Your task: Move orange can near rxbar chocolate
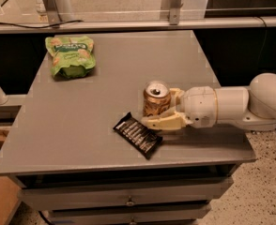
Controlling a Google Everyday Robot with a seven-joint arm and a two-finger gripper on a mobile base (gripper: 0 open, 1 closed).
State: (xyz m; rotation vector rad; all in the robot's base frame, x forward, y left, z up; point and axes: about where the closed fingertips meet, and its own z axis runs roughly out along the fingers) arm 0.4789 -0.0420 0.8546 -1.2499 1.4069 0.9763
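The orange can [156,101] stands upright on the grey table [105,93], right of middle, its silver top facing up. My gripper [162,108] reaches in from the right and its cream fingers [162,123] sit on either side of the can, opening from it. The rxbar chocolate [138,134], a flat dark wrapper with white print, lies at an angle just in front and left of the can, close to the near finger.
A green snack bag [70,55] lies at the table's far left corner. The white arm [241,107] stretches over the table's right edge. Drawers [128,201] sit under the tabletop. A metal rail [128,25] runs behind the table.
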